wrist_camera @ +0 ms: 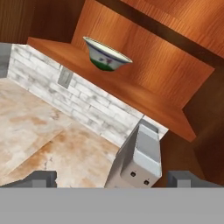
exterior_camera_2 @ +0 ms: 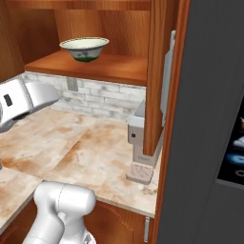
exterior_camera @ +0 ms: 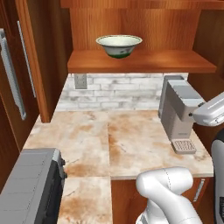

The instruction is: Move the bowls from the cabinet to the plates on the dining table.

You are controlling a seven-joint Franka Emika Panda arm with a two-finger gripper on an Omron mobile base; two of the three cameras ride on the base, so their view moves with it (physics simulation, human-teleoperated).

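Note:
A cream bowl (exterior_camera: 119, 45) with a dark green band stands upright on the wooden shelf (exterior_camera: 144, 62) of the open cabinet (exterior_camera: 39, 61). The right base view shows the same bowl (exterior_camera_2: 84, 48) near the shelf's middle (exterior_camera_2: 105, 67). In the hand view the bowl (wrist_camera: 106, 56) sits up and left on the shelf (wrist_camera: 135, 94), well away from my gripper (wrist_camera: 113, 177). The gripper is open, its fingertips (wrist_camera: 41, 177) far apart with nothing held between them. My arm (exterior_camera: 211, 110) hangs over the counter's right side, below the shelf. The plates and the dining table are out of view.
A grey coffee machine (exterior_camera: 178, 113) stands on the marble counter (exterior_camera: 109, 140) under the shelf's right end, close to my hand. A grey appliance (exterior_camera: 30, 188) sits at the front left. The open cabinet door (exterior_camera_2: 164, 71) and a dark tall panel (exterior_camera_2: 209, 124) close off the right.

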